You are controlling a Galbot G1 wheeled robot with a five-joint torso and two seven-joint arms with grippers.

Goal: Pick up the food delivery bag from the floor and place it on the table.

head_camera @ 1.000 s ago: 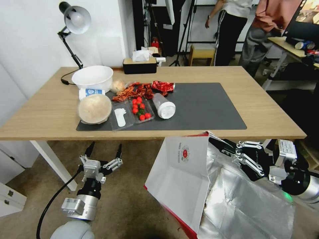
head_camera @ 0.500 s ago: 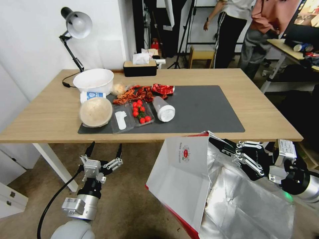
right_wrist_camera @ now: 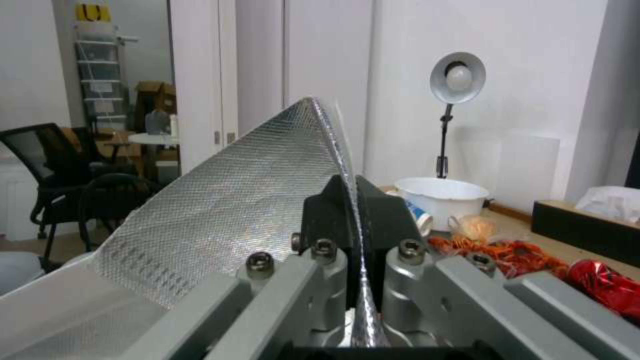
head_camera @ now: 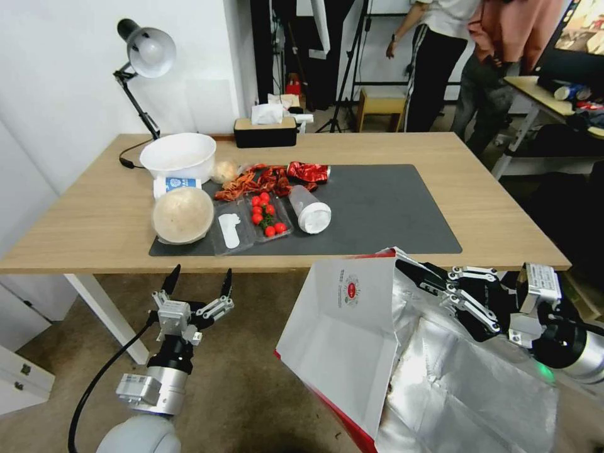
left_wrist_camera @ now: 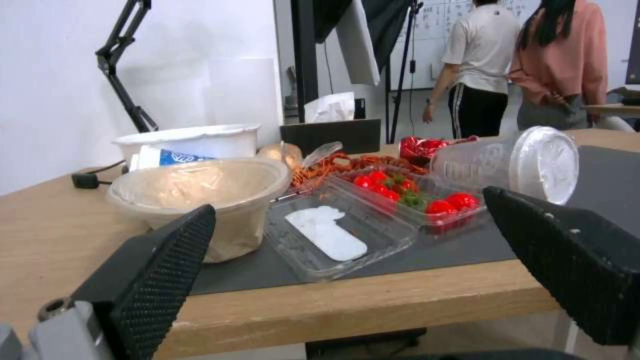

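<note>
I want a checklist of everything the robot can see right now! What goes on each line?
Surface: light-wood table with a dark grey mat; right half of the mat bare.
Job's things: food delivery bag held up in front of the table's near edge, foil lining showing, not on the table.
Clutter: white bowl, covered bowl, tomato tray, tipped cup, crushed red drink can, tissue box.
Grippers: right gripper shut on the bag's foil edge; left gripper open, below the table edge, holding nothing.
Cables: black cable along the left arm; lamp cord on the table.
Surroundings: desk lamp, stained carpet, two people standing behind.
</note>
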